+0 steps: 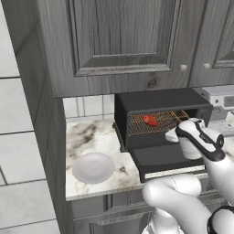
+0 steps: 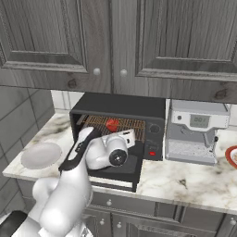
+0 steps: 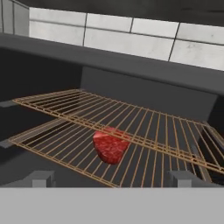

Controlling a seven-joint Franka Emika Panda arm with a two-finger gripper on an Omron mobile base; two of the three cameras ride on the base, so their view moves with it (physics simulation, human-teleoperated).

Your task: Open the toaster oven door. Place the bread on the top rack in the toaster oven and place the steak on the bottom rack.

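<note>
The black toaster oven stands on the counter. Its door is folded down flat in front. Inside are two coppery wire racks, the top rack and the bottom rack. The red steak lies on the bottom rack, near its front middle. My gripper hovers over the lowered door at the oven mouth. It is open with nothing between its fingers, a short way from the steak. The bread is out of view.
A pale empty plate sits on the marble counter left of the oven. A silver-white coffee machine stands right of it. Grey cabinets hang low overhead. A red-rimmed dish shows at the far right.
</note>
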